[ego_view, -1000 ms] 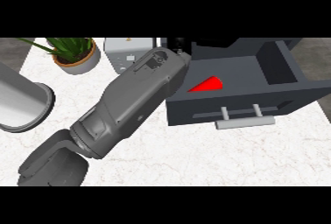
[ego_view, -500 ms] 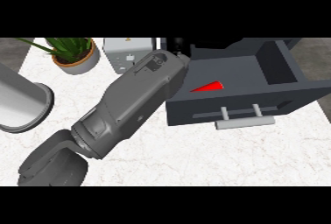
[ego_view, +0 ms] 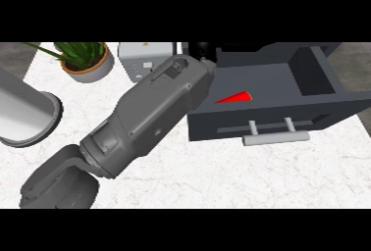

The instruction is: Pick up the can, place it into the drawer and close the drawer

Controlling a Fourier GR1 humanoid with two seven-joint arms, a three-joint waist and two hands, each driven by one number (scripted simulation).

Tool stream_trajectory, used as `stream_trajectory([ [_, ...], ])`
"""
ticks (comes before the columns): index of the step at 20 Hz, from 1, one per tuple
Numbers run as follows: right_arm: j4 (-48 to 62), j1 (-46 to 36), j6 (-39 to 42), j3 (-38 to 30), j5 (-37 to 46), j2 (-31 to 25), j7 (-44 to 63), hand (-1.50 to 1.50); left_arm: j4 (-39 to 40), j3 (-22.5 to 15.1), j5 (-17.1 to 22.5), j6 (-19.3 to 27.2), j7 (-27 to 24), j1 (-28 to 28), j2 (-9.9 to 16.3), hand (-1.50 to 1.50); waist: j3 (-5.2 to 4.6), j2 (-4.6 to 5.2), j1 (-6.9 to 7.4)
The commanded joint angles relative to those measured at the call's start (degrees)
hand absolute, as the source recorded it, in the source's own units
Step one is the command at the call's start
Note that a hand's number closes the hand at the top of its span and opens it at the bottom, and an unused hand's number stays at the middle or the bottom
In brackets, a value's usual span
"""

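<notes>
The drawer (ego_view: 290, 93) stands open at about 2 o'clock on the counter (ego_view: 217, 181), its front panel with a bar handle (ego_view: 275, 138) facing 6 o'clock. Inside, at the drawer's 9 o'clock side, a red wedge of the can (ego_view: 233, 97) shows past the forearm's edge; the rest of it is hidden.

The left forearm (ego_view: 148, 117) runs from 7 o'clock up to 12 o'clock, ending over the drawer's back left corner. Only a dark bit of the left hand (ego_view: 199, 49) shows there, so I cannot tell how far it is open or whether it has hold of anything.

A potted plant (ego_view: 83, 59) sits at 11 o'clock, a grey box (ego_view: 145, 61) just beside it, and a steel cylinder (ego_view: 22, 112) at 9 o'clock.
</notes>
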Motion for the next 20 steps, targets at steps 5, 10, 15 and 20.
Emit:
stream_trajectory([
  [5,-2.80,-7.82,0.40,6.82,18.69,-1.62,-4.40,-1.50,-2.01,-0.19,1.90,-0.25,-4.82,-0.14,0.00,-1.50,-0.06,0.16,2.88],
  [10,-1.22,-12.35,-0.79,15.58,32.70,-0.31,-5.40,-1.50,-2.08,-0.74,2.96,0.69,-3.43,-1.06,0.00,-1.50,-0.04,0.01,3.83],
  [15,2.86,-19.05,-3.85,24.65,46.33,-1.16,-3.85,-1.50,-3.49,-1.37,4.28,1.71,-3.60,0.42,0.00,-1.50,-0.09,-0.18,3.92],
  [20,13.19,-24.73,-10.50,31.57,59.82,-0.36,-8.43,-1.50,-1.50,0.24,1.81,0.57,-1.08,-0.84,0.02,-1.50,-0.08,-0.48,5.25],
])
